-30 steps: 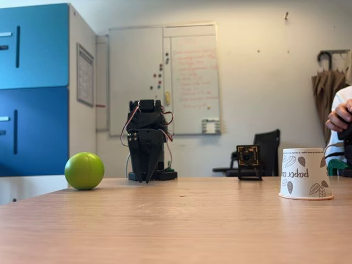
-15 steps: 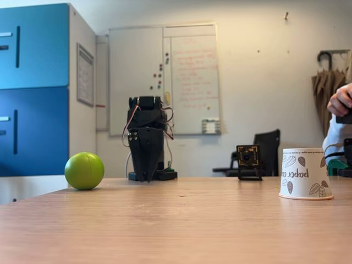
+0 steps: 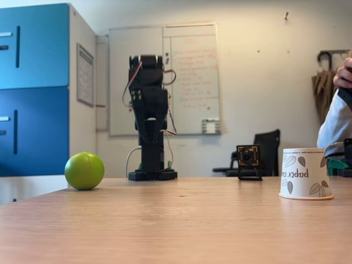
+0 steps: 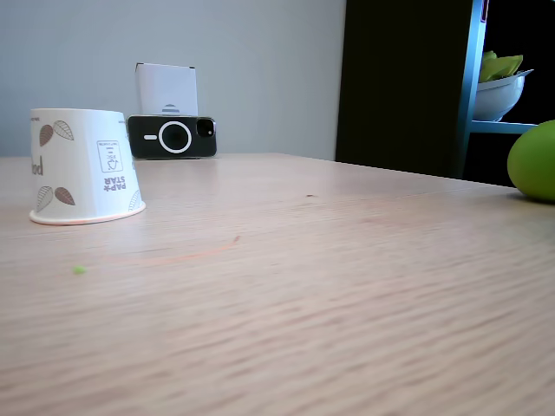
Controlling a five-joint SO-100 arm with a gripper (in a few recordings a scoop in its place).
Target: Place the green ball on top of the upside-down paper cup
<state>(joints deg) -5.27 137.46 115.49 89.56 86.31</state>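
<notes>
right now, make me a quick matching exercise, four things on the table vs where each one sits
Things:
1. green ball
2. upside-down paper cup
3. robot arm
4. small camera module

Places, in the fixed view facing the whiteboard:
A. far table edge, just left of the cup
B. right side, rim down
C. left side of the table
D. far edge, raised upright before the whiteboard

Pairs: 1-C, 2-B, 3-D, 4-A

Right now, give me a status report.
Hand raised at the arm's base, state unclear. Green ball on the table, untouched. Upside-down paper cup far across, top bare. Arm and small camera module between them.
</notes>
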